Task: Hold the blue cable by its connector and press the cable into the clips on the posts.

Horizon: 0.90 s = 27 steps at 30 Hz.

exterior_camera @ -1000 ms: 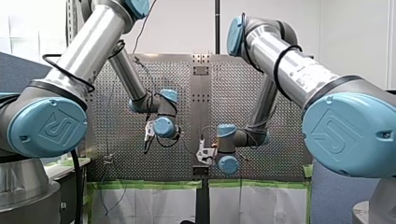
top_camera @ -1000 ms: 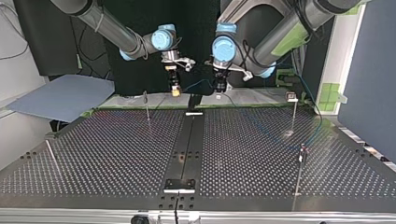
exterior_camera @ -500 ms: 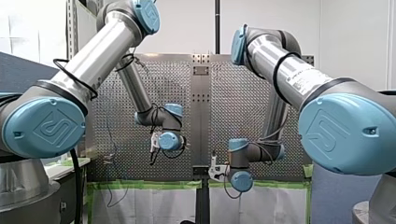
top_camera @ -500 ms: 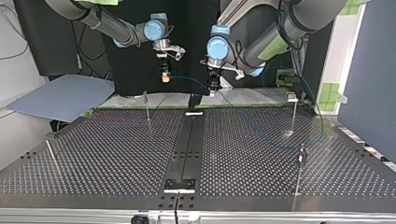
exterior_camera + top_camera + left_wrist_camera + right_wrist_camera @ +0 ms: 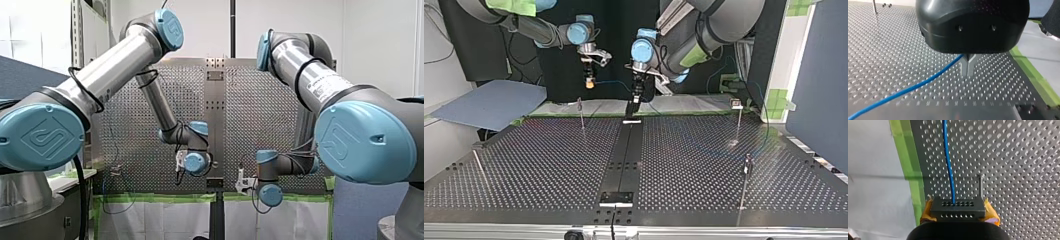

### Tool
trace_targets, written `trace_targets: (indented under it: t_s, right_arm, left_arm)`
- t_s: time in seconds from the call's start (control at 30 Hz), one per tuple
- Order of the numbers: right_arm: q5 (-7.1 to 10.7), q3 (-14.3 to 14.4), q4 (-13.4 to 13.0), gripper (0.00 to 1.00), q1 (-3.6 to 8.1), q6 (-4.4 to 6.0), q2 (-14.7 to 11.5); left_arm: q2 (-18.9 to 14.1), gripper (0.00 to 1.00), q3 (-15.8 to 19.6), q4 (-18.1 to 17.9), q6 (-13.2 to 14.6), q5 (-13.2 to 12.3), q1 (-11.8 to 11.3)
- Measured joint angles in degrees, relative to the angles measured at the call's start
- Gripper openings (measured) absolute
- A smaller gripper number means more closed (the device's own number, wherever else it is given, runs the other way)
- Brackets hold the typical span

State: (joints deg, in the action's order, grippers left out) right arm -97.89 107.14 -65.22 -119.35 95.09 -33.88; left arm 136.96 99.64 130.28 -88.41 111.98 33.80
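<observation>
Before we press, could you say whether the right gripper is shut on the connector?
Shut: yellow pads of the right gripper clamp the connector at both ends.

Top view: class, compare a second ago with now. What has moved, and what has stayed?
My right gripper, clamping the connector, and my left gripper, pinching the blue cable, both travelled toward the view's left. No grip visibly changed. The posts stayed put.

Soft, even light. The perforated grey metal table [image 5: 885,37] glints hole by hole; the thin blue cable [image 5: 898,93] runs right up to my left gripper [image 5: 967,73].
</observation>
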Motion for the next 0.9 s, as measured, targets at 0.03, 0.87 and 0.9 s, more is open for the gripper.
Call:
trace_targets:
  t_s: [0.03, 0.87, 0.9]
  right_arm:
    - [0.39, 0.0, 0.0, 0.00, 0.44, -0.22, 0.0]
    - [3.53, 1.2, -2.0, 0.00, 8.04, -0.84, 0.0]
    - [3.58, 1.2, -2.1, 0.00, 8.26, -0.88, 0.0]
  left_arm:
    - [0.5, 0.01, -0.4, 0.0, -0.1, 0.2, 0.3]
    - [13.1, 0.01, -10.1, 3.0, -3.4, 2.7, 7.0]
    - [13.5, 0.01, -10.5, 3.2, -3.6, 2.8, 7.3]
